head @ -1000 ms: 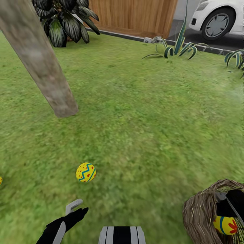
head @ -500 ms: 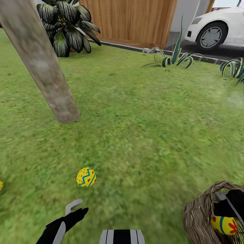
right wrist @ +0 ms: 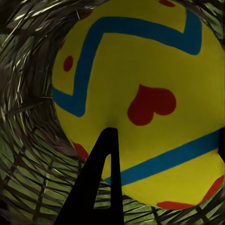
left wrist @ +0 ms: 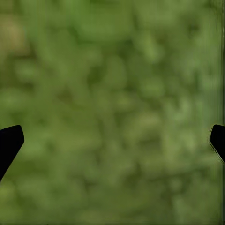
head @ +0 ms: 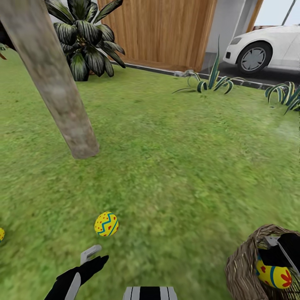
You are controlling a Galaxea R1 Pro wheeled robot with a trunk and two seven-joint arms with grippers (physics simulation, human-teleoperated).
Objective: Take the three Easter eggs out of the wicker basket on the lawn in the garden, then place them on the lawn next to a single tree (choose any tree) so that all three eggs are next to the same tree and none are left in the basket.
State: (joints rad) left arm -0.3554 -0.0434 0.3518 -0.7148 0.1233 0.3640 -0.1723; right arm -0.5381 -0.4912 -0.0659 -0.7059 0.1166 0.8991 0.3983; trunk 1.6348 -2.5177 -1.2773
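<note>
One Easter egg [head: 106, 223], yellow with blue zigzags, lies on the lawn [head: 179, 166] just ahead of my open left gripper [head: 92, 259], whose fingertips [left wrist: 9, 143] stand wide apart over bare grass. A second egg [head: 1, 234] peeks in at the left edge. The tree [head: 62, 91] rises a short way beyond them, its trunk base on the grass. At the lower right, my right gripper [head: 283, 254] reaches into the wicker basket [head: 243, 266] and is shut on the egg [head: 275, 276] inside. Up close that egg [right wrist: 140, 93] sits between the dark fingers [right wrist: 101, 178] against the woven wall.
A dark broad-leaved plant [head: 85, 41] and a wooden fence [head: 162, 29] stand behind the tree. Spiky plants [head: 212, 81] line the lawn's far edge, with a white car [head: 266, 48] on the driveway beyond. Open grass lies between tree and basket.
The head camera has tilted up, so the whole scene has slid down the picture. Inside the basket the egg has risen slightly with the right gripper. The left arm has not moved.
</note>
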